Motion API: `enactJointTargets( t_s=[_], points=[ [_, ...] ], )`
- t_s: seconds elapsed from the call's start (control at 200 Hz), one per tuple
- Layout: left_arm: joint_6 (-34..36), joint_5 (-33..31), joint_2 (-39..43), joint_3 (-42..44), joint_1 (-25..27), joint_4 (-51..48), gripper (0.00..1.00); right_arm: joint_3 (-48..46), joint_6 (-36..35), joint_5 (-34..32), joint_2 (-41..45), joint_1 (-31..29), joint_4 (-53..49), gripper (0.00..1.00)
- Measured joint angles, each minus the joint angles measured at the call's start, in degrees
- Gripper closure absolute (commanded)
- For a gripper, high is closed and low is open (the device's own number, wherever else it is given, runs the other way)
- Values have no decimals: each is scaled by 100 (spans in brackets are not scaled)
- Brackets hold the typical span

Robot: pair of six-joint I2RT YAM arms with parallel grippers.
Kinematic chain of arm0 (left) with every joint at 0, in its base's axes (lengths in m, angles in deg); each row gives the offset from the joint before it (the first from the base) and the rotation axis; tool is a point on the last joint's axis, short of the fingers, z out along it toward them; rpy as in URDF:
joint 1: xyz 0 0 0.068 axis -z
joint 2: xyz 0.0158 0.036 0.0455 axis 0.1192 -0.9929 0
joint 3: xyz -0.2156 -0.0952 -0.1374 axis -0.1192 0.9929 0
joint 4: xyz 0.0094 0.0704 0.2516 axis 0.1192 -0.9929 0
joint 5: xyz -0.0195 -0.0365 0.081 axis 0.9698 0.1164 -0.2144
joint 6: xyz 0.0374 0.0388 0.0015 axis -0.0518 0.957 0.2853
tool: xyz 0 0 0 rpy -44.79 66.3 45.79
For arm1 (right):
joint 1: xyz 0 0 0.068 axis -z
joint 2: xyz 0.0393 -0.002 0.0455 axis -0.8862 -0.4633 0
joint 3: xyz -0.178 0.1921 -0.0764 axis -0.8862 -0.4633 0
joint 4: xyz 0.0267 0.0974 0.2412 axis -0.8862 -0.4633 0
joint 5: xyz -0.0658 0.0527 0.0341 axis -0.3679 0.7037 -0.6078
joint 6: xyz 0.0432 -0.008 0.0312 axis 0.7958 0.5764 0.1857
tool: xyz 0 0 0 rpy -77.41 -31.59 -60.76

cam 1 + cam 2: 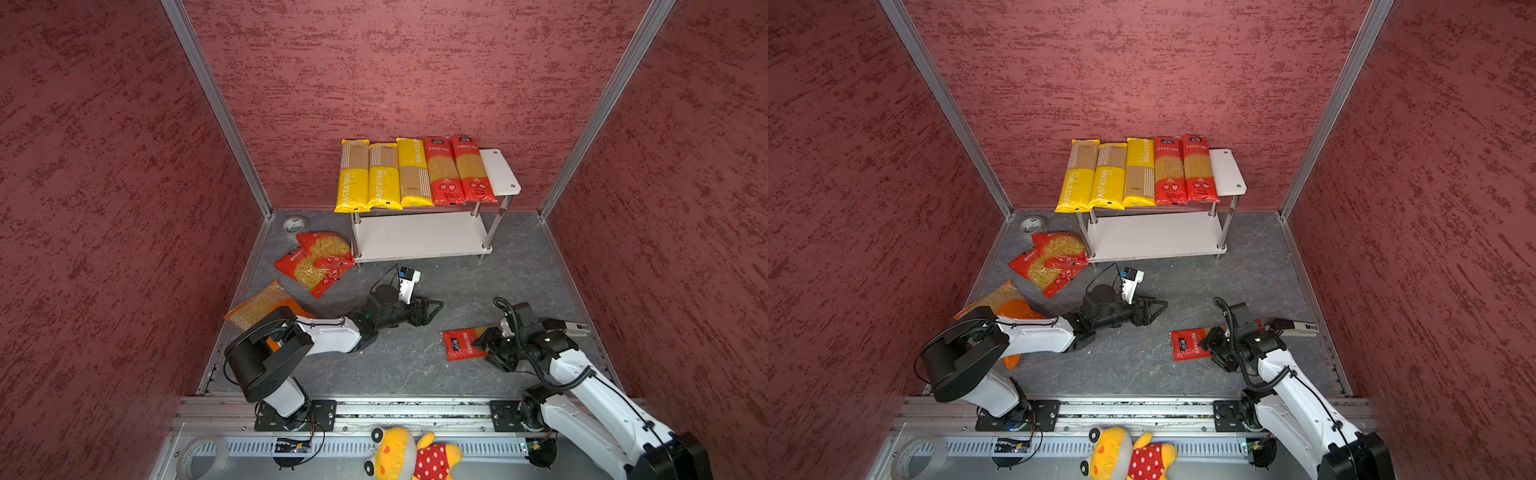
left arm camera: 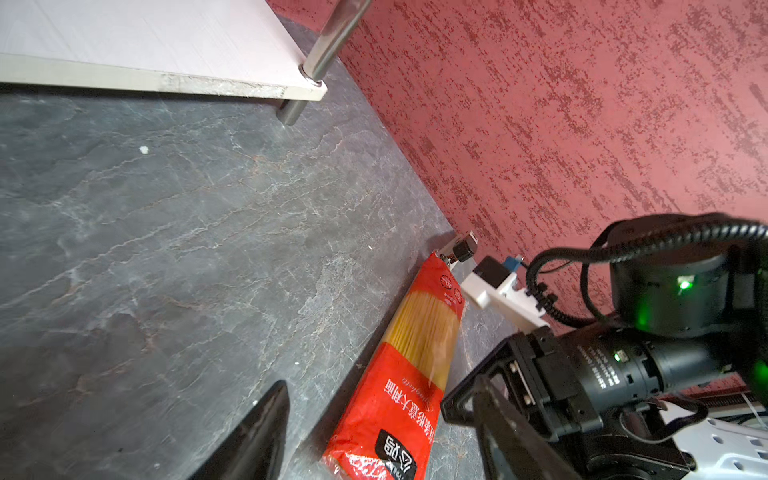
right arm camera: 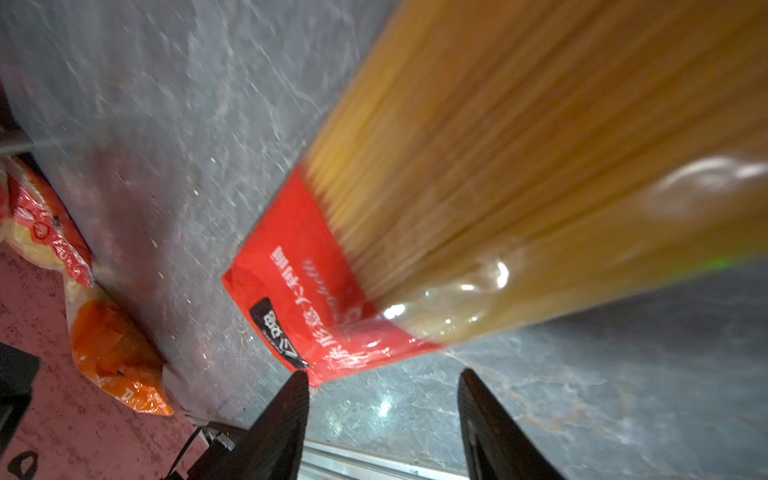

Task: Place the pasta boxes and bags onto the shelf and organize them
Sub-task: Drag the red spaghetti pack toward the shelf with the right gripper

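Shelf [image 1: 498, 170] top: 3 yellow PASTATIME packs [image 1: 384, 176] + 2 red spaghetti packs [image 1: 457, 170] done. To do: last red spaghetti pack [image 1: 459, 344] on floor [image 1: 415, 361] right side, 2 red short-pasta bags [image 1: 320, 266] + orange bag [image 1: 259, 305] left side. Free slot at top's right end, lower tier [image 1: 415, 237] bare. Right gripper [image 3: 383, 374] released over floor pack, left gripper [image 1: 434, 308] released, empty.

Shelf [image 1: 498, 170] top board: five spaghetti packs [image 1: 413, 174] fill left and middle, only right end bare. Lower board [image 1: 419, 235] bare full width, chrome legs [image 1: 496, 226] at corners. Floor [image 1: 457, 282] before shelf open. Red bags [image 1: 320, 266] crowd shelf's left front leg; tape roll [image 1: 286, 228] in far left corner
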Motion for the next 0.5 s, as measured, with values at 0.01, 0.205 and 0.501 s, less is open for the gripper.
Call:
enactJointTargets(
  t_s=[0.01, 0.205, 0.501],
  points=[
    [2, 0, 17, 9, -20, -2, 30, -28, 42, 24, -20, -28, 37, 41],
    [15, -39, 234, 111, -219, -9, 30, -232, 568, 227, -734, -275, 1130, 41],
    [13, -70, 339, 151, -212, -212, 31, 828, 710, 138, -3045, -505, 3176, 40]
  ],
)
